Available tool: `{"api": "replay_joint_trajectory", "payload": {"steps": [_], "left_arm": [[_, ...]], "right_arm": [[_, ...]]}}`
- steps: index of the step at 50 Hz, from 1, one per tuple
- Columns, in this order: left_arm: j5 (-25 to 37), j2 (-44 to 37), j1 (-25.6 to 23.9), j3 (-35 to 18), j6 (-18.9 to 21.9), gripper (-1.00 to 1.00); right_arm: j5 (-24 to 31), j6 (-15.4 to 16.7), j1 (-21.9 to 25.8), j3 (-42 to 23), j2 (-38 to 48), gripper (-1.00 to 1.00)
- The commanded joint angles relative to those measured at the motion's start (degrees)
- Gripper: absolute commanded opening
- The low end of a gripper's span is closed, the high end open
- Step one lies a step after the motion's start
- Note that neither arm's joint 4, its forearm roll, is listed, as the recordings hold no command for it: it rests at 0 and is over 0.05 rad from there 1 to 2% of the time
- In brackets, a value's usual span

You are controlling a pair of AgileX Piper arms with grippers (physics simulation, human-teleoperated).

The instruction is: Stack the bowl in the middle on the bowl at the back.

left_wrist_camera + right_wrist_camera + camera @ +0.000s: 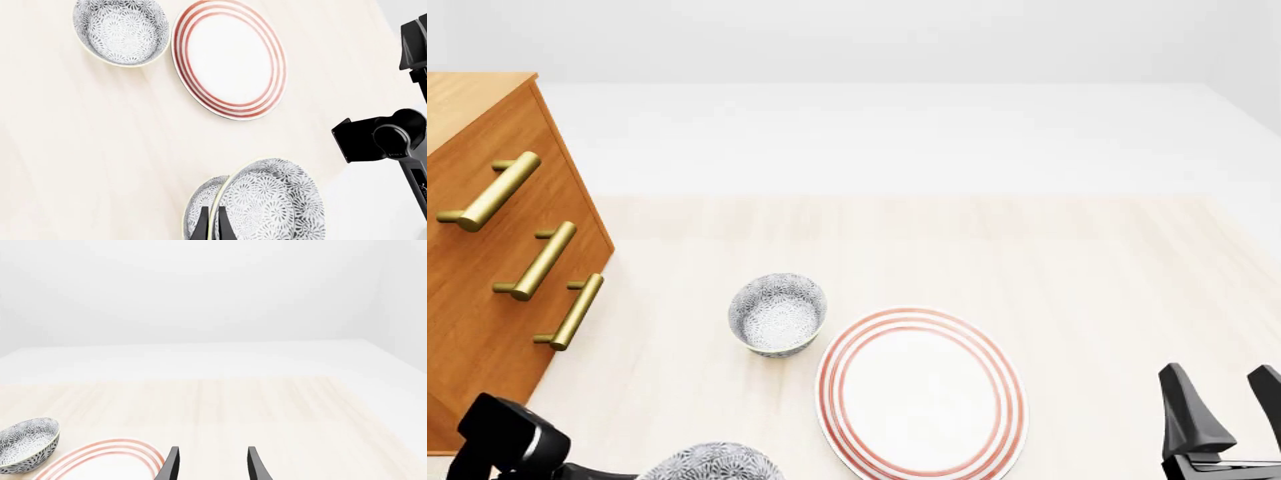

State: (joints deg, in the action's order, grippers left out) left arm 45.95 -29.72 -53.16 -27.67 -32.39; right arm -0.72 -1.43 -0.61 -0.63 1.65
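the left hand (pixel 212 227) pinches the middle bowl's (pixel 273 202) rim at the lower centre, lifted but not yet stacked on the back bowl (pixel 778 314); the right hand (pixel 1225 408) idles open.

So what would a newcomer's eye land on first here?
Likely the red-ringed plate at the table's near centre, with a patterned bowl just left of it. Next, the left gripper pinching the rim of another patterned bowl at the near left, and the wooden drawer unit far left.
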Motion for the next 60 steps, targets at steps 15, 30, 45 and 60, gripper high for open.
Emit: {"api": "replay_joint_trajectory", "payload": {"steps": [15,30,45,60], "left_arm": [[-0.6,1.9,-0.9,6.0,-1.0,-1.00],[-2.7,0.7,-0.5,7.7,-0.9,1.00],[-2.2,1.2,-0.3,8.1,-0.8,1.00],[2.6,2.6,1.5,2.0,1.5,1.00]], "right_arm": [[-0.9,-0.2,0.0,0.1,0.8,1.00],[-2.0,-0.3,0.0,0.1,2.0,1.00],[-2.5,-0.3,0.0,0.0,2.5,1.00],[-2.0,-0.2,0.0,0.0,2.0,1.00]]}}
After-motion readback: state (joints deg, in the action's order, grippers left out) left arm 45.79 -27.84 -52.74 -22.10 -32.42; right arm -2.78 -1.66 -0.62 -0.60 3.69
